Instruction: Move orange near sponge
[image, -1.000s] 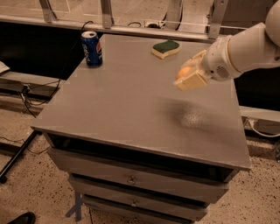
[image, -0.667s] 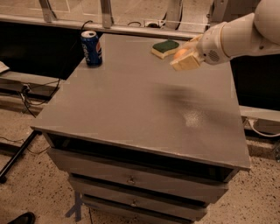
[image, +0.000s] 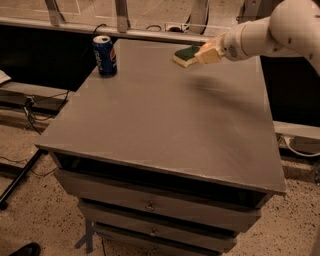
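Observation:
The sponge (image: 184, 55), dark green on top with a pale yellow base, lies near the far edge of the grey table (image: 165, 130), right of the middle. My gripper (image: 209, 53) reaches in from the upper right on the white arm (image: 280, 30). It hovers well above the table, right beside the sponge's right end and partly in front of it. The orange is held in the gripper; a bit of it shows between the fingers.
A blue soda can (image: 105, 55) stands upright at the far left corner of the table. The table is a cabinet with drawers (image: 150, 205) below its front edge. Cables and a metal rail run along the floor behind and to the left.
The gripper has moved from above the right middle of the table toward the far edge and now sits beside the sponge. The sponge and can have not moved.

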